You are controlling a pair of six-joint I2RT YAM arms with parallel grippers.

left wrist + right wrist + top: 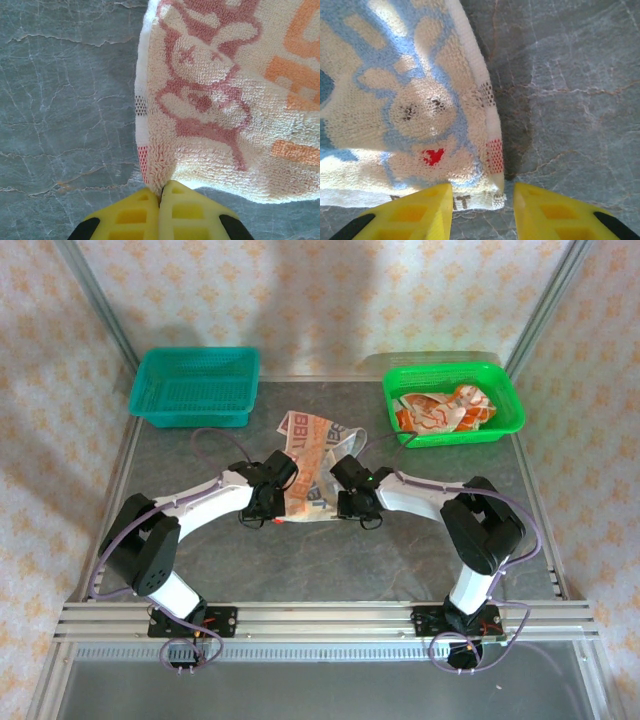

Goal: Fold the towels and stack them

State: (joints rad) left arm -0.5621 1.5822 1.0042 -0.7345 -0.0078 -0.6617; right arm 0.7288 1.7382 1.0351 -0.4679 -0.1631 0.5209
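Robot test cell, lab-like. Left arm (200, 505) and right arm (430, 502) bolted to aluminium rail (330, 618) at near edge of grey stone-look surface (200, 570). Metal frame posts (95, 300) hold wall panels (320, 300) papered in pale floral pattern. Purple cables (115, 550) loop along arms. Teal basket (195, 385), green basket (452, 400), printed towels (305, 440) on surface.

The towel (215, 100) is cream with dusty-pink rabbit outlines and orange blocks, elsewhere pale-blue rabbits and a red heart. The jaws are yellow and the surface (60, 100) veined grey. Beside a teal basket (195, 387), a green basket (505, 412) holds seemingly orange-and-white towels (440, 412).
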